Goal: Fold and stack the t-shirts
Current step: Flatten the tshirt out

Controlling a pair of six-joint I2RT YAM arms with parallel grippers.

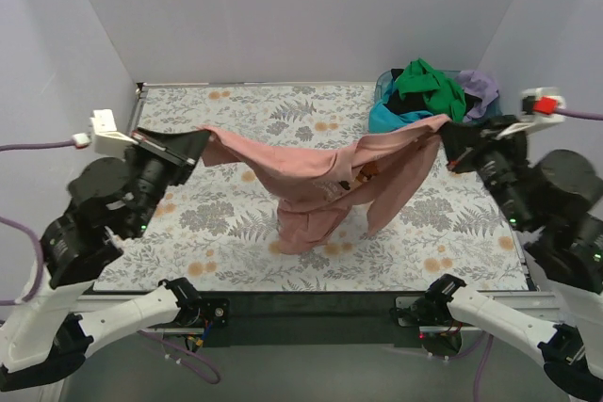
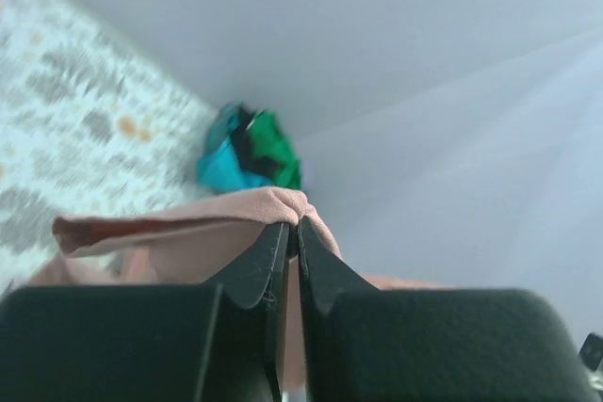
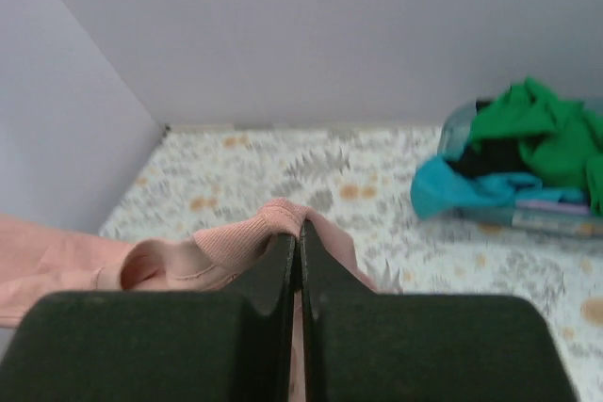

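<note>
The floral table (image 1: pixel 236 223) bears a basket (image 1: pixel 382 82) far right; the pink t-shirt (image 1: pixel 311 190) touches down mid-table.

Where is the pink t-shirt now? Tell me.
Top view: the pink t-shirt hangs across the middle of the table, stretched between the left gripper and the right gripper.

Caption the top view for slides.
A pink t-shirt hangs between left gripper and right gripper over the table; other shirts fill the basket.
</note>
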